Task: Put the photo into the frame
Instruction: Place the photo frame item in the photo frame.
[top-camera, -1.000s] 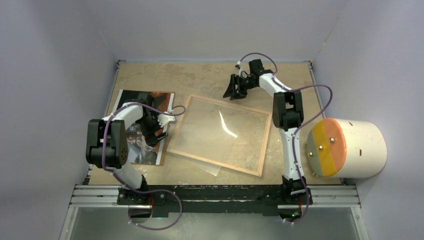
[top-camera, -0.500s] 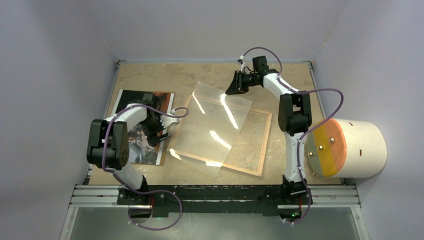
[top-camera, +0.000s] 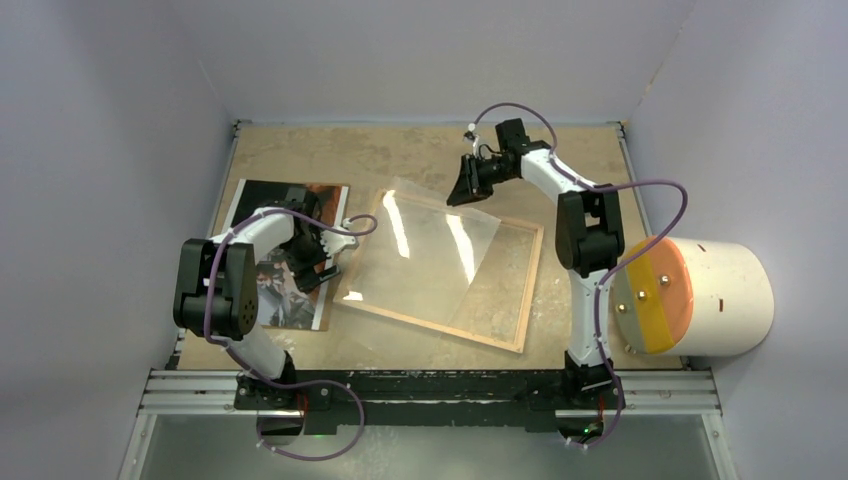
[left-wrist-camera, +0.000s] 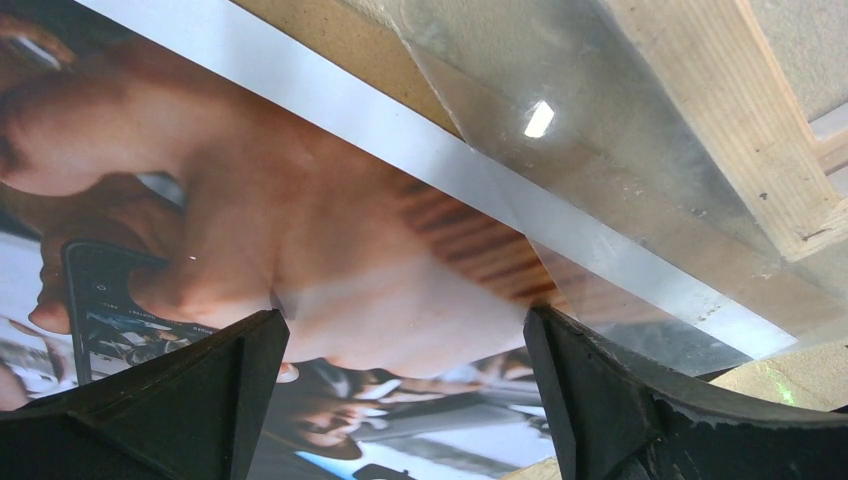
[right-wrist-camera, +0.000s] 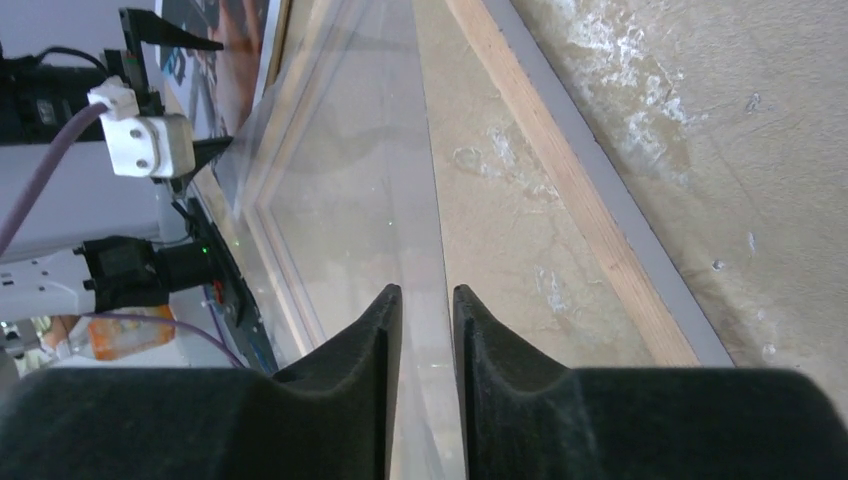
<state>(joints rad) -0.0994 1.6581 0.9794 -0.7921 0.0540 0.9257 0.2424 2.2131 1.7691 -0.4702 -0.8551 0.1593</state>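
My spread left fingers (left-wrist-camera: 640, 420) hover over the photo (top-camera: 270, 195) (long axis up-down), left of the frame (top-camera: 532, 290); right fingers (right-wrist-camera: 370, 400) are closing on the clear sheet (top-camera: 430, 260).

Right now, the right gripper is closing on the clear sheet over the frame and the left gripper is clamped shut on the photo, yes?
Not quite: the left gripper is open, jaws spread wide over the photo, as the left wrist view shows. The right gripper is closing on the clear sheet over the frame.
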